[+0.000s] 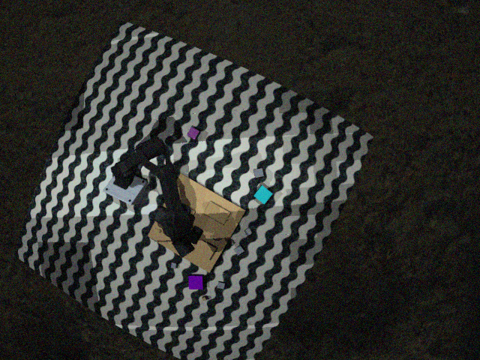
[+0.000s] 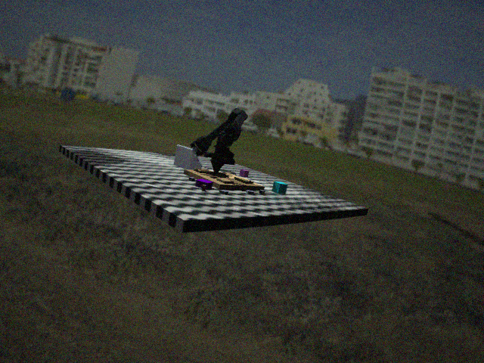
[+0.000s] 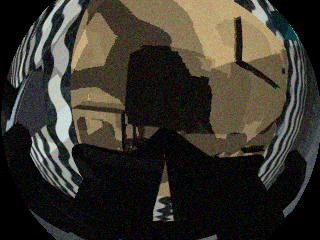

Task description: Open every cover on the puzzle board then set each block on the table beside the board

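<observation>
One black six-joint robot arm (image 1: 166, 186) reaches from its pale grey square base plate (image 1: 116, 191) out over one tan wooden puzzle board (image 1: 226, 214), which lies flat on a table (image 1: 271, 116) covered in a black-and-white wavy stripe pattern. The arm's parallel-jaw gripper (image 1: 185, 247) hangs over the board's near-left edge, its two dark fingers pressed together with nothing between them. From the wrist view the closed fingers point down at the board's surface, where a dark square shadow falls on the wood; whether a well lies open under it cannot be told.

On the board one rectangular tan cover (image 1: 217, 211) shows near the middle, and a second cover outline (image 1: 211, 247) shows toward the lower end; whether either is open cannot be told from these views.

Three coloured blocks rest on the table, clear of the board: one cyan cube (image 1: 263, 194) just off the board's right corner, one bright purple square block (image 1: 196, 282) below the board's lower end, and one smaller dull purple cube (image 1: 193, 133) well apart, beyond the arm. About six small grey cubes also lie scattered on the table near the board, one of them (image 1: 258, 172) just above the cyan cube, another (image 1: 238, 250) beside the board's right edge.
</observation>
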You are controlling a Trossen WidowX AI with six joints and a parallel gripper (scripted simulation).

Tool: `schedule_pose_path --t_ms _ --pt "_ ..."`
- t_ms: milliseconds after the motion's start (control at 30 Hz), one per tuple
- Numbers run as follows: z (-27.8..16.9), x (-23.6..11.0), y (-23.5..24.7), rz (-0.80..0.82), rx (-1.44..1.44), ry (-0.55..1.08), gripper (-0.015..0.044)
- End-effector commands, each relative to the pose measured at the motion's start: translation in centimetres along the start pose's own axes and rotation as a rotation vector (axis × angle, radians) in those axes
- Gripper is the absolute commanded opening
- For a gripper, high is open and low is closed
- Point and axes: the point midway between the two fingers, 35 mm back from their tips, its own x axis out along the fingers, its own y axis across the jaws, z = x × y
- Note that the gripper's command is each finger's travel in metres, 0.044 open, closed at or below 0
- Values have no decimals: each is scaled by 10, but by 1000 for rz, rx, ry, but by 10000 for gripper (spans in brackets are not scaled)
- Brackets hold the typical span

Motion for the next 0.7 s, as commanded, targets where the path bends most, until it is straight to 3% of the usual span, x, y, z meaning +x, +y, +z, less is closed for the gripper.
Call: schedule_pose_path --t_ms 0,667 --pt "6 3 2 7 5 -9 0" --pt "26 3 4 8 5 -12 0"
